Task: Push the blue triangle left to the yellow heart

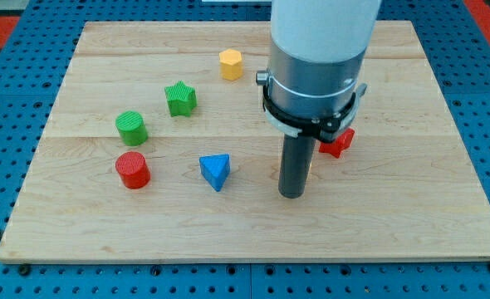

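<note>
The blue triangle [216,171] lies on the wooden board [411,224] a little left of centre, towards the view's bottom. My tip [291,194] rests on the board to the triangle's right, with a clear gap between them. A yellow block [231,63], which looks six-sided, sits near the view's top, above the triangle. A thin yellowish sliver [309,166] shows at the rod's right edge; I cannot tell what it is. No heart shape shows clearly.
A green star [180,98], a green cylinder [132,127] and a red cylinder [133,169] stand left of the triangle. A red block [338,142] is half hidden behind the arm's body, right of the rod.
</note>
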`<action>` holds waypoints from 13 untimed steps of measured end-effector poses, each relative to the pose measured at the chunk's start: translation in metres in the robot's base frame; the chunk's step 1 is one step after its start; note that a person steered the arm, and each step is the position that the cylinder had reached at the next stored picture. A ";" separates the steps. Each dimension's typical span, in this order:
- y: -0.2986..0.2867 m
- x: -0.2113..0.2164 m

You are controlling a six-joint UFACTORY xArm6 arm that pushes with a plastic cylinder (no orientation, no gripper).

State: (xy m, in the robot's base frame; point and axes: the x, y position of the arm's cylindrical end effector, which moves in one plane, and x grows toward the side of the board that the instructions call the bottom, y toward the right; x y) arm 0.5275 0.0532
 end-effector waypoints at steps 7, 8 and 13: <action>-0.127 -0.024; -0.117 -0.029; -0.098 0.000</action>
State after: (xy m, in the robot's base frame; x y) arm 0.5279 -0.0452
